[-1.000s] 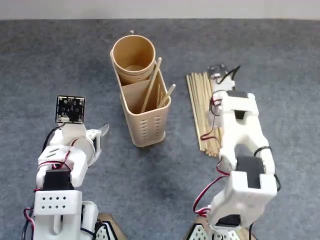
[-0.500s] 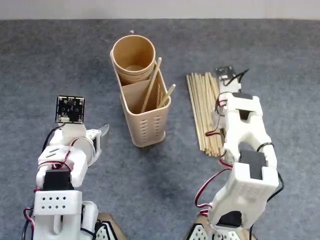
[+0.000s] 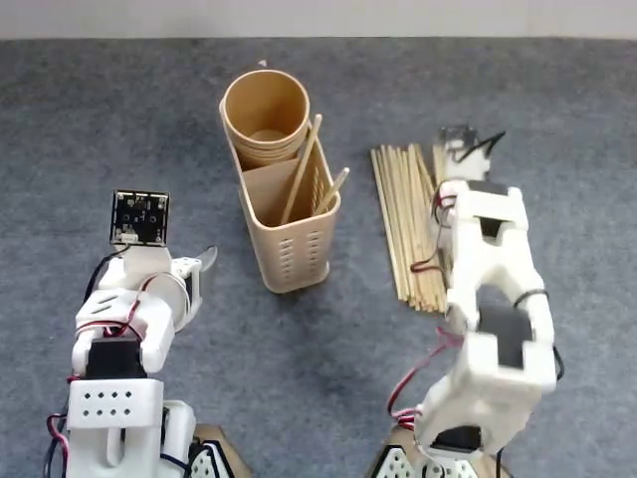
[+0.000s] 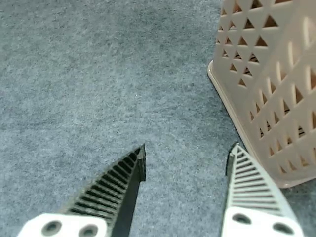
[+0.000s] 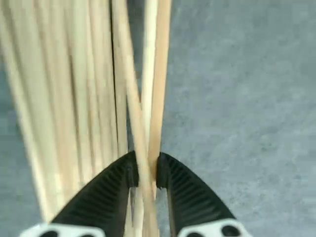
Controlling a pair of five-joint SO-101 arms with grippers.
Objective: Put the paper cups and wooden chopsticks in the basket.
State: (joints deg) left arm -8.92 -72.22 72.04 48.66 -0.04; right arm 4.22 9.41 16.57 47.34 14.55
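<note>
The tan basket (image 3: 289, 249) stands mid-table. A stack of paper cups (image 3: 265, 110) fills its far compartment, and a few wooden chopsticks (image 3: 302, 169) lean in the near one. A pile of loose chopsticks (image 3: 403, 219) lies on the carpet to the right of the basket. My right gripper (image 5: 144, 165) is down on the pile's right edge, shut on a couple of chopsticks (image 5: 148, 98) pinched between its fingers. My left gripper (image 4: 187, 155) stands open and empty over the carpet, just left of the basket wall (image 4: 266, 74).
Grey carpet covers the table. The right arm's body (image 3: 488, 269) hangs over the near right part of the pile. Free carpet lies left of and behind the basket.
The right arm has shifted slightly to the right and farther back along the pile's edge. The left arm has not moved.
</note>
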